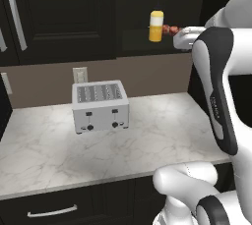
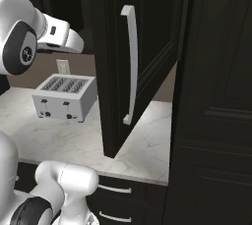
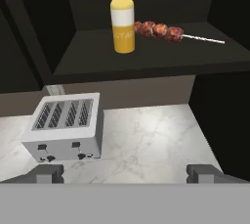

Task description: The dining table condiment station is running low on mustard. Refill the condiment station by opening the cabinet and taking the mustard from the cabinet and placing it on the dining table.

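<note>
Mustard: small yellow squeeze bottle point(image 3: 122, 26) with a paler band round its upper body, standing upright on the cabinet shelf point(image 3: 146, 54), above the toaster and off to one side of it.
Skewer: stick of red-brown chunks point(image 3: 161, 31) lying flat on the same shelf, just beside the mustard; whether its near end touches the bottle cannot be told.
Cabinet: black upper wall unit; its door point(image 2: 142, 47) stands swung outward, with the long silver bar handle point(image 2: 131, 64) vertical on its face. The open door rises between the right base camera and the shelf.
Toaster: silver four-slot toaster point(image 1: 100, 106) on the marble surface point(image 1: 162, 126), below the shelf, against the back wall.
Wall outlet: pale plate point(image 1: 79, 75) just behind the toaster.
Drawer: black, with horizontal handle point(image 1: 51, 212), under the surface edge.
Gripper: point(image 3: 125, 173) jaws spread wide, nothing between them; it hangs in the air facing the shelf, apart from the mustard, with the toaster low ahead of it.
Obstructions: none seen between the gripper and the mustard in the hand view.
</note>
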